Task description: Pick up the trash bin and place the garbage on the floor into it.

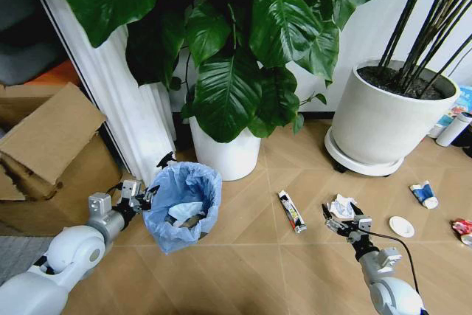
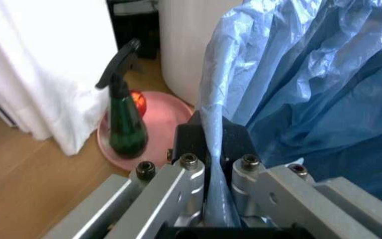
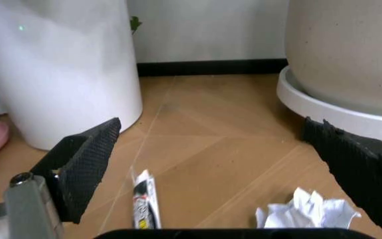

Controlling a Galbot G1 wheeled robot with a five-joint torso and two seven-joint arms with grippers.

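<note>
Jaws: left gripper (image 1: 150, 195) clamps trash bin (image 1: 183, 208) liner; right gripper (image 1: 341, 219) wide open over 1 paper wad (image 1: 342, 205); 5 litter pcs.

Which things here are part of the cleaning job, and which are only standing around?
Part of the job:
trash bin, its liner pinched by the left end effector
white paper wad, below the open right end effector
dark wrapper
white disc
blue-white packet

Only standing around:
plant pots
spray bottle
cardboard box

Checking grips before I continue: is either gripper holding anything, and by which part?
The left gripper is shut on the light-blue plastic bag liner at the rim of the small black trash bin. The right gripper is open, holding nothing, above a white paper wad.
</note>
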